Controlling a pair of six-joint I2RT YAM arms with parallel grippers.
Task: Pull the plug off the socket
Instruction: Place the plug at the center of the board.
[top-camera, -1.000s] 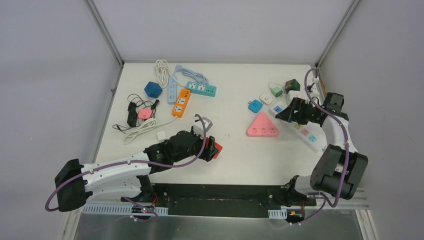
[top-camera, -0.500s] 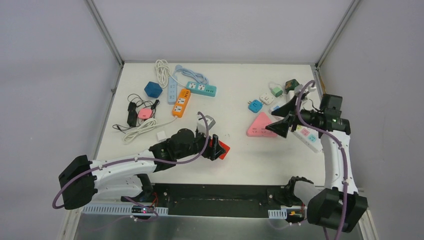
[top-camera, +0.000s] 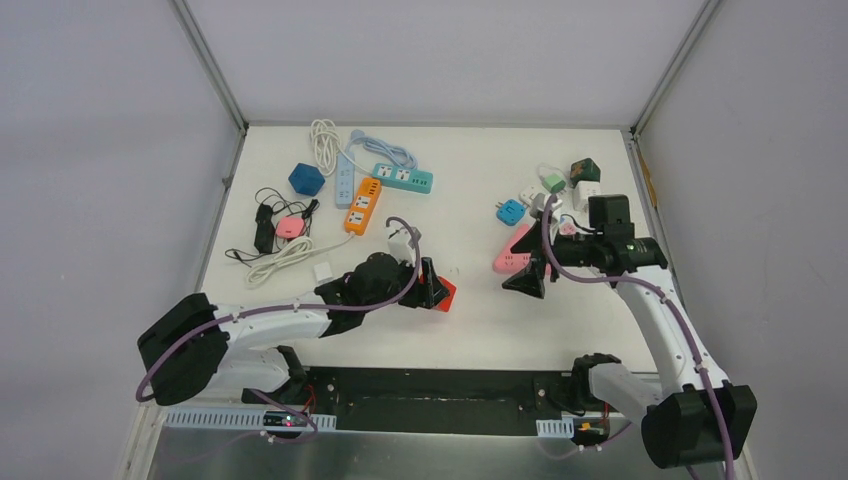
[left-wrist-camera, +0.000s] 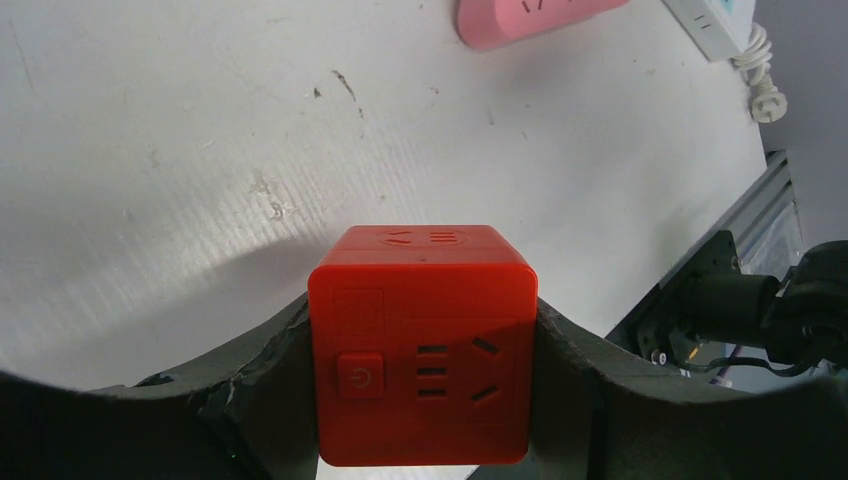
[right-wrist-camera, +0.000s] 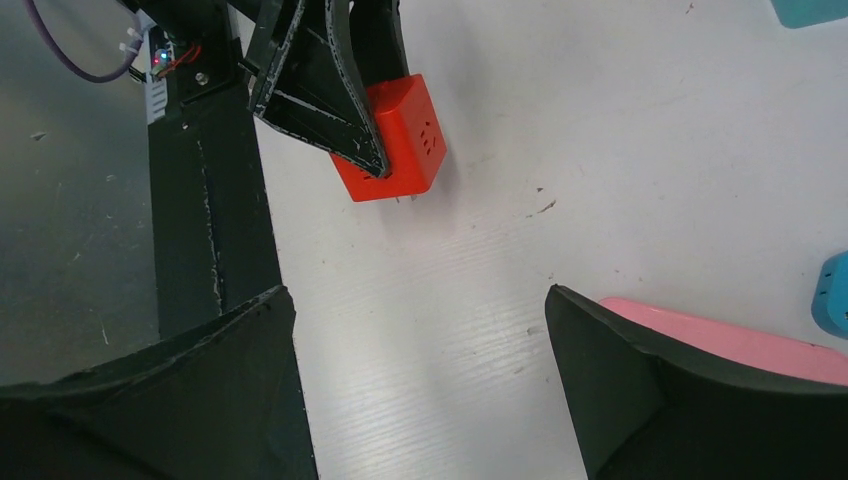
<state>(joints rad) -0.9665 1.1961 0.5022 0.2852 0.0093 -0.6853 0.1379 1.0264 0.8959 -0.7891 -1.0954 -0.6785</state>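
Over the table (top-camera: 480, 325), left gripper (top-camera: 434, 292) clamps the red socket cube (left-wrist-camera: 420, 345).

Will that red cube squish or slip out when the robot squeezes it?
Probably not squishy: the red cube shows sharp, straight edges while clamped in the left end effector. Its flat sides should stop it rolling. The smooth plastic might slip a little.
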